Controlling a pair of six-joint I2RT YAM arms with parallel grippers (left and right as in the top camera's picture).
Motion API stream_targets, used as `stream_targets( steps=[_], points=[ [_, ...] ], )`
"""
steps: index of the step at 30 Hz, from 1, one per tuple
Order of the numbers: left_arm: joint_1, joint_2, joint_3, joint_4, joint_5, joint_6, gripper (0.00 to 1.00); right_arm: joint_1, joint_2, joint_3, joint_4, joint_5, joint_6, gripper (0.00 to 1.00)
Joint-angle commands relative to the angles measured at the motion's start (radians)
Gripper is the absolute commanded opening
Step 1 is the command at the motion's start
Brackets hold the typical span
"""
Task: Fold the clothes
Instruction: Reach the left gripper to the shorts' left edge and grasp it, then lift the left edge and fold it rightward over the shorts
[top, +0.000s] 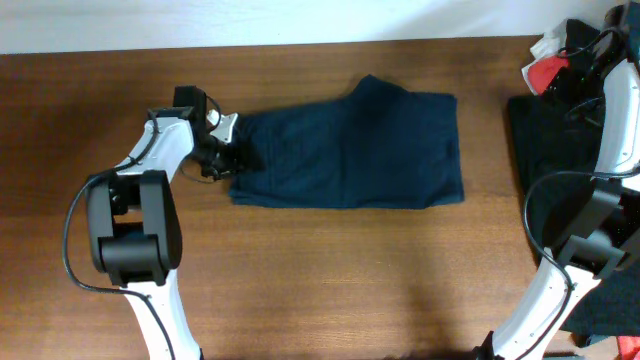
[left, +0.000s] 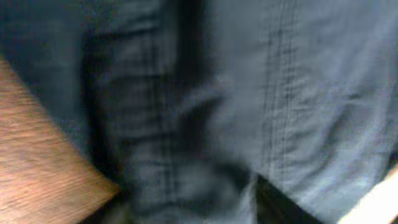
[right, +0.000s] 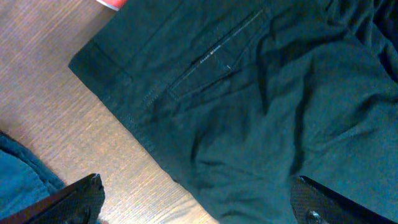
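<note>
A brown wooden table seen from above, with 2 white and black robot arms at its near edge. The left arm stands at the near left and reaches away and to the right. The right arm stands at the near right and reaches toward the far right corner.

In the middle of the table a dark blue garment lies flat, folded into a rough rectangle wider than it is deep. The left gripper sits low at the garment's left short edge, touching it. Its own camera is so close that blurred blue cloth with stitched seams fills nearly the whole view, beside a wedge of bare wood. Whether its fingers are apart or pinched on the cloth cannot be told.

Further right, well apart from the blue garment, a black garment lies at the table's right edge. The right gripper hangs above it, its 2 fingers spread wide with nothing between them. Its camera shows a slit pocket, a corner of the garment on the wood, and a fold of teal cloth at lower left.

At the far right corner, a red and white object rests just beyond the black garment; what it is cannot be told.
</note>
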Motion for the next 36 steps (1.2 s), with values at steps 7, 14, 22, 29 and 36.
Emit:
stream_targets(
  steps=[7,14,22,29,36],
  points=[
    [0.059,0.076,0.156,-0.305,-0.542,-0.182,0.0,0.003,-0.008,0.011,0.0,0.01,0.011,0.99],
    [0.024,-0.063,0.679,-0.782,-0.706,-0.253,0.01,0.003,-0.008,0.011,0.0,0.01,0.011,0.99],
    [-0.23,-0.135,0.785,-0.84,-0.713,-0.306,0.0,0.003,-0.008,0.011,0.0,0.01,0.011,0.99],
    [-0.419,-0.013,0.758,-0.727,-0.607,-0.306,0.01,0.003,-0.008,0.011,0.0,0.01,0.012,0.99],
    [-0.519,0.18,0.758,-0.629,-0.579,-0.306,0.07,0.003,-0.008,0.011,0.0,0.01,0.011,0.99]
  ],
)
